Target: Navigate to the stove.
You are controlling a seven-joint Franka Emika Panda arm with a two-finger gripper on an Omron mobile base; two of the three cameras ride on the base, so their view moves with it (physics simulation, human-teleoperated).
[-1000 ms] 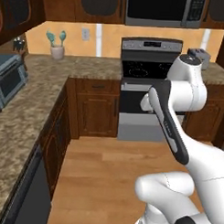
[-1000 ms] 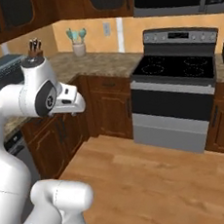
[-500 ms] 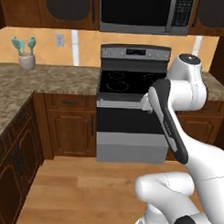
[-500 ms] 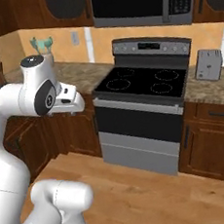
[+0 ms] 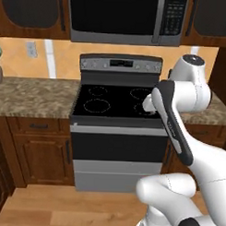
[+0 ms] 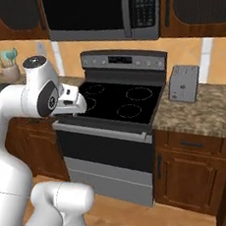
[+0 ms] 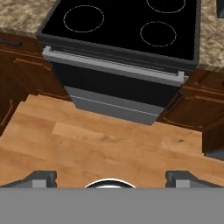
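— Location of the stove [image 5: 116, 129]?
— Directly ahead of me, set between granite counters [image 5: 32, 97], under the microwave [image 5: 125, 18]; a toaster [image 6: 183, 83] stands on its right.
— Your gripper [image 7: 111, 178]?
— Fingers spread wide over the wood floor [image 7: 96, 144], holding nothing.

Steel-grey stove [image 5: 116, 138], black cooktop

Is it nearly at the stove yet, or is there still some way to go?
Mostly done: the stove now faces the robot squarely, under the microwave. A strip of wood floor lies between them, so perhaps a last short approach. The pincer hangs open, holding nothing.
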